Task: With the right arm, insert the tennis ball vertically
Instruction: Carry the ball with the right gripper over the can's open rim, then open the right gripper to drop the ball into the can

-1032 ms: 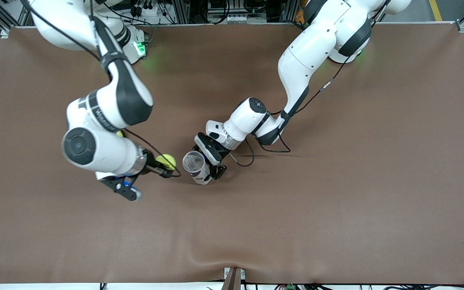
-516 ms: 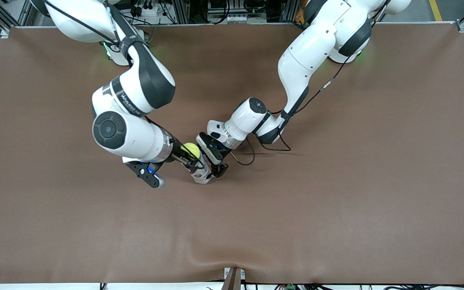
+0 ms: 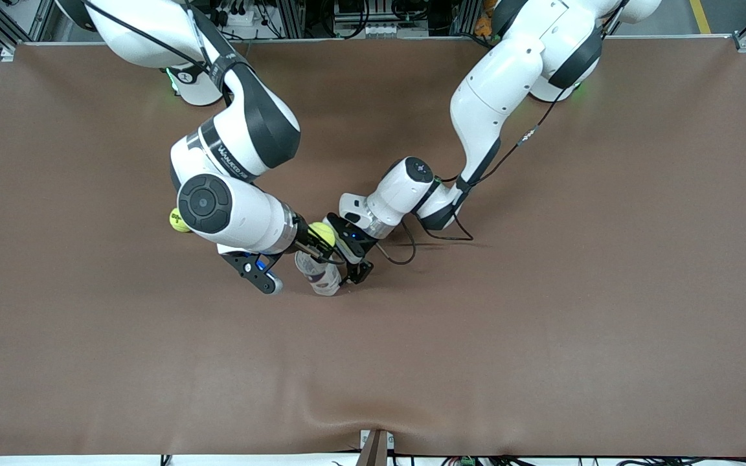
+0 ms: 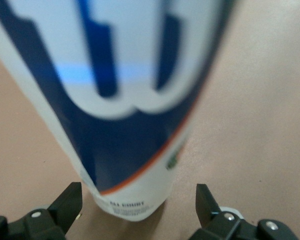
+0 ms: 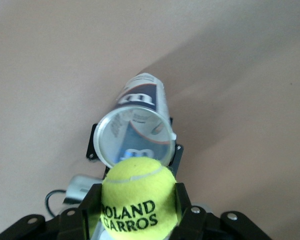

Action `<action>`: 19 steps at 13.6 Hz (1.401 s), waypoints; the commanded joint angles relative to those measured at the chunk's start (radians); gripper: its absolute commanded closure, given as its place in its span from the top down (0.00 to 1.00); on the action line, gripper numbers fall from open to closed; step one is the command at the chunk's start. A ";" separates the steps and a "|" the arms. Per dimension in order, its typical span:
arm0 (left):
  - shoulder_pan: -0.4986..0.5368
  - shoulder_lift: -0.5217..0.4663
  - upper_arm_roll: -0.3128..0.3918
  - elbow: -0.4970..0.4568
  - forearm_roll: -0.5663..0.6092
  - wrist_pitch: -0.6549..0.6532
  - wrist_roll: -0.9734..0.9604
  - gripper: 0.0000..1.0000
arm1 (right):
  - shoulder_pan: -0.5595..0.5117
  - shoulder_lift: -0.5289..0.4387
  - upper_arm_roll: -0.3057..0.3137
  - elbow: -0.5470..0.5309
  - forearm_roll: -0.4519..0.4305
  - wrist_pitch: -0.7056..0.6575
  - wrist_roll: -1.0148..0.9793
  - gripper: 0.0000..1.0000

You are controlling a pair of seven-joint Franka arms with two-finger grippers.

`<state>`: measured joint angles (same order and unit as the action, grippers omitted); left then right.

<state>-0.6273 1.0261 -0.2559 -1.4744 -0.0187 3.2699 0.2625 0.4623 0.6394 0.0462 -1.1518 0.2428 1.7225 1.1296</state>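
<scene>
I have the yellow-green felt tennis ball point(image 5: 138, 200) clamped in my right gripper point(image 3: 313, 243), hanging just above the open mouth of the clear plastic tube can with blue-and-white label point(image 5: 135, 132), slightly off its centre. The can stands on the brown desk point(image 3: 541, 323), with my left gripper point(image 4: 140, 212) low around its base, fingers point(image 4: 67, 202) spread and apart from the wall. This is the alignment step. Next I'd centre the ball over the rim, lower straight down, then release. A second yellow-green ball point(image 3: 177, 221) lies beside my right arm.
</scene>
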 commanded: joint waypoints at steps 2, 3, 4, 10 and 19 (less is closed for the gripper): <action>0.009 -0.066 -0.002 -0.090 -0.015 0.008 -0.009 1.00 | -0.013 0.011 0.003 0.001 -0.008 0.005 0.016 0.12; 0.009 -0.066 -0.002 -0.090 -0.015 0.008 -0.009 1.00 | -0.011 0.016 0.003 0.000 -0.008 0.047 0.015 0.09; 0.009 -0.066 -0.002 -0.090 -0.015 0.008 -0.011 1.00 | -0.013 0.014 0.004 0.000 -0.005 0.055 0.015 0.06; 0.009 -0.066 -0.002 -0.090 -0.015 0.008 -0.009 1.00 | -0.021 0.028 0.001 -0.002 -0.008 0.077 0.030 0.92; 0.009 -0.063 -0.002 -0.087 -0.014 0.008 -0.003 1.00 | -0.143 -0.036 0.001 0.061 -0.010 -0.049 -0.069 1.00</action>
<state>-0.6218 0.9949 -0.2559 -1.5252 -0.0187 3.2700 0.2625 0.4143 0.6477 0.0288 -1.1046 0.2378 1.7294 1.1267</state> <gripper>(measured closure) 0.000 0.000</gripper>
